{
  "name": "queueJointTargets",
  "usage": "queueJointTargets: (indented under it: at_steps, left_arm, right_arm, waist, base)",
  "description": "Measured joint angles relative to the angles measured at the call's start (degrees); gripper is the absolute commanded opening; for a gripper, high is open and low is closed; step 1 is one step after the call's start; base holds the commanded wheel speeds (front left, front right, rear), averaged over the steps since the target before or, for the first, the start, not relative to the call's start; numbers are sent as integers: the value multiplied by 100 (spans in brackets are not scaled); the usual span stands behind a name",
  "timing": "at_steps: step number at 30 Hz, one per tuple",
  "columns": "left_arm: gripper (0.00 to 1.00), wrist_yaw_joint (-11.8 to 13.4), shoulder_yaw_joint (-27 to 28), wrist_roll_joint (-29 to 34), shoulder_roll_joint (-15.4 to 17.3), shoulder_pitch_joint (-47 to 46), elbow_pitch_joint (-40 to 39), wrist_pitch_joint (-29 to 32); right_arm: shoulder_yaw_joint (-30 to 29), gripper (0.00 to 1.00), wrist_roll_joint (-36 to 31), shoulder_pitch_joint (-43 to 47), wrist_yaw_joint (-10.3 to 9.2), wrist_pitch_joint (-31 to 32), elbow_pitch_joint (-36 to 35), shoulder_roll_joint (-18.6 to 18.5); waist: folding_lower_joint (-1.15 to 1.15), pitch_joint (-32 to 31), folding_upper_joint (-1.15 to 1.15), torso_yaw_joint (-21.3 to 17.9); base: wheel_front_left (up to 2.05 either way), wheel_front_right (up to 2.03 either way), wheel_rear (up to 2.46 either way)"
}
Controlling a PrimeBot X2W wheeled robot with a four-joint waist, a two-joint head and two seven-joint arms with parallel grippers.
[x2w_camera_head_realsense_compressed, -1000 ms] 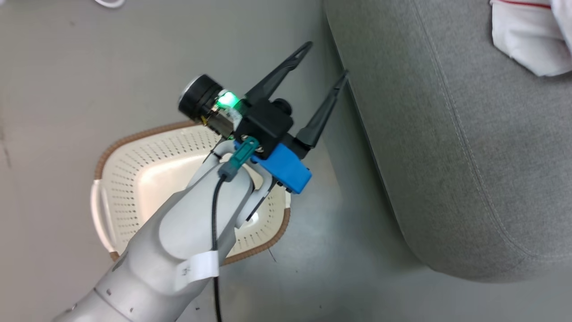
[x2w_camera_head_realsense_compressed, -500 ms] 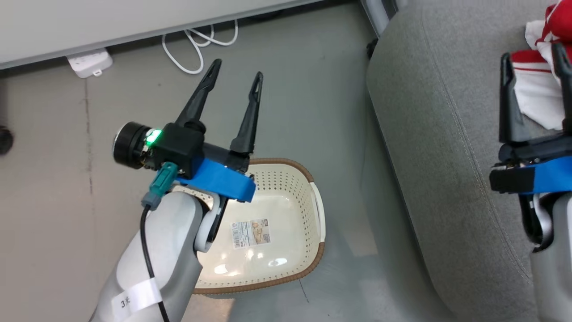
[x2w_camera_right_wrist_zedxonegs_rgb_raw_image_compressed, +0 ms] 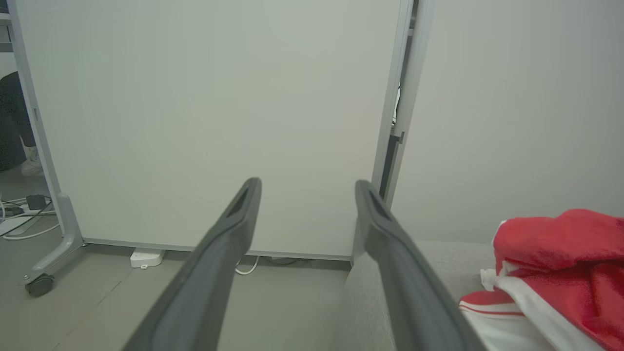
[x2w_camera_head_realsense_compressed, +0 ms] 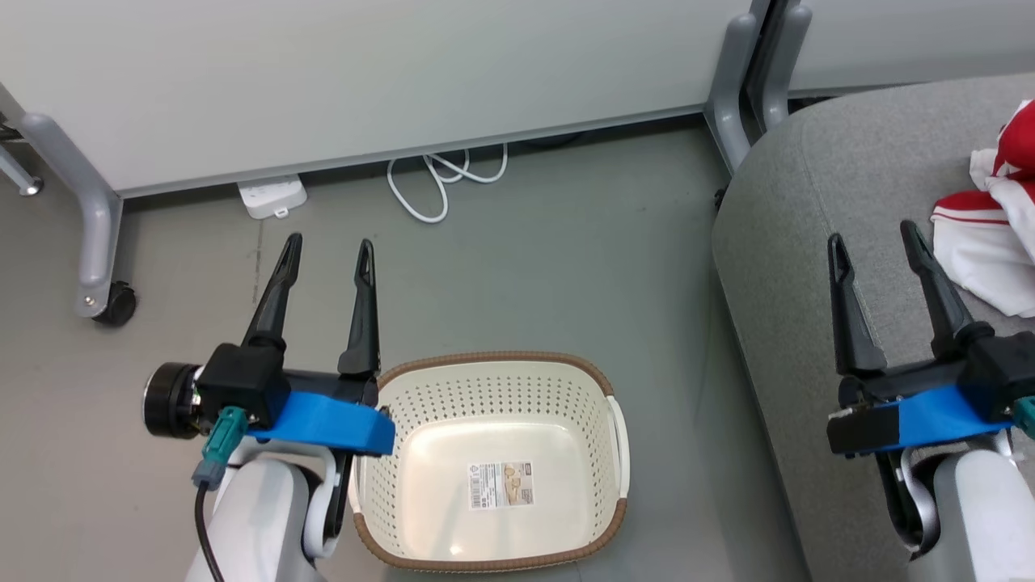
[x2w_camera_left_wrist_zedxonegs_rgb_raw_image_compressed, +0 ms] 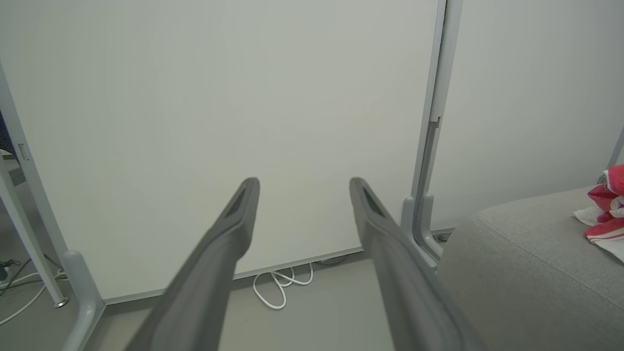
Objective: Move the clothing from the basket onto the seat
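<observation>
The soft bright-red and white fabric clothing is seen bunched on the large grey woven-fabric seat, at the right edge of the head view (part of it is cut off by the frame). The oval cream plastic basket, with perforated walls and a brown braided-look rim, is set on the grey floor just beside the seat, and its base is laid bare around a barcode sticker. The right pincer is held above the seat, near the clothing but apart from it, its two dark fingers spread apart. The left pincer is held over the floor by the basket's left rim, likewise spread. Beyond the basket, a coiled white cable and a white power strip are laid at the foot of a pale partition panel, whose grey leg is fitted with a black caster
</observation>
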Motion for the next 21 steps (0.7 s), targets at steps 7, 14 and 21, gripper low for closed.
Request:
queueJointTargets:
  at_steps: [7,14,21]
  left_arm:
    - [100,-123,321,145,-120,624,-18,1]
    - [100,-244,544,190,-166,1099,60,0]
    - [100,-311,620,207,-185,1331,143,0]
  right_arm:
    - [-163,100,118,606,0,0,129,179]
    - [-243,100,233,1152,0,0,219,339]
    - [-232,100,246,1391,0,0,310,409]
  waist:
    - [0,-434,0,148]
    - [0,-777,0,326]
    - [0,-928,0,432]
  base:
    - [0,0,0]
    - [0,0,0]
    - [0,0,0]
